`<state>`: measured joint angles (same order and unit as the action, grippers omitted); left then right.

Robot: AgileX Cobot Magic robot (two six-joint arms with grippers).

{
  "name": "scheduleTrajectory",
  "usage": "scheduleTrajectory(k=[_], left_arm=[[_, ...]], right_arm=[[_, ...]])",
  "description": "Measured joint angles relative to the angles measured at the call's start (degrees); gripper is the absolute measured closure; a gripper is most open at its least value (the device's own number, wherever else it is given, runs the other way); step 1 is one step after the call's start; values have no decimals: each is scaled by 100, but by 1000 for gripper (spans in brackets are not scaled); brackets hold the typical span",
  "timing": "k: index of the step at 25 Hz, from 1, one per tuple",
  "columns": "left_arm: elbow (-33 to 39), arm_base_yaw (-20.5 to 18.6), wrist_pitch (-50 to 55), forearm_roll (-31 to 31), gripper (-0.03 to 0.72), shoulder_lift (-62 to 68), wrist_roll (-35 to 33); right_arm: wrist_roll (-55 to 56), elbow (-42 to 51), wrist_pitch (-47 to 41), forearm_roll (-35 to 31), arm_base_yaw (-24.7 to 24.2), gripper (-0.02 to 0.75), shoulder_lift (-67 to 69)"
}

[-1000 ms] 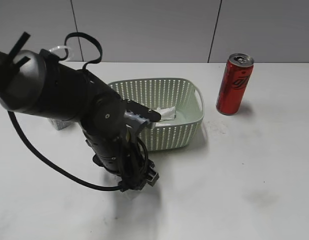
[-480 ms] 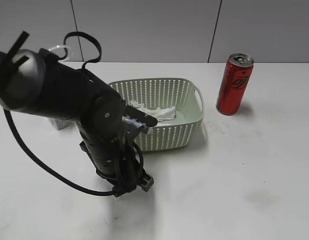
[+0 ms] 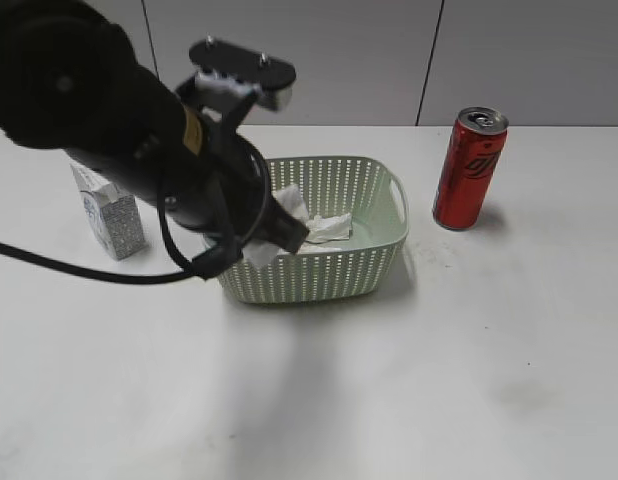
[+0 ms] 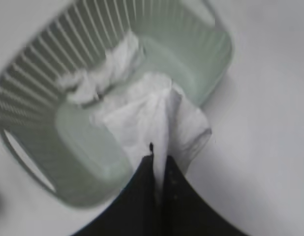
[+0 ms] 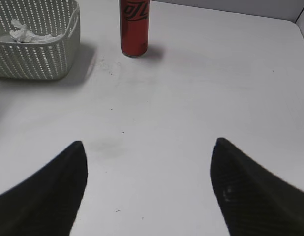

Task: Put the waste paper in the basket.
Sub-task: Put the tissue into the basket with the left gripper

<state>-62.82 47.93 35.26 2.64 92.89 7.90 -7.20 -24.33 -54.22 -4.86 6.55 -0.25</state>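
The pale green basket stands mid-table, and it also shows in the left wrist view and the right wrist view. My left gripper is shut on a white waste paper wad and holds it in the air over the basket's near rim. In the exterior view the same wad hangs under the left arm at the basket's left front. More waste paper lies inside the basket. My right gripper is open and empty over bare table, and it is out of the exterior view.
A red drink can stands right of the basket, and it also shows in the right wrist view. A small speckled grey-white packet stands at the left. The white table runs to the grey wall behind.
My left arm has risen from the table in front of the basket and swung up over the basket's near left rim, carrying a paper wad. The packet is now uncovered.
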Motion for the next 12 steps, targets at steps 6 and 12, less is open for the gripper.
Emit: scheduleTrajectory(k=[6,12], left_arm=[[0,-176,-1876,-1207,706,-236,0],[0,-624,-3231,-1366,695,545,0]], right_arm=[[0,0,0,5,0,149,0],[-7,0,0,5,0,149,0]])
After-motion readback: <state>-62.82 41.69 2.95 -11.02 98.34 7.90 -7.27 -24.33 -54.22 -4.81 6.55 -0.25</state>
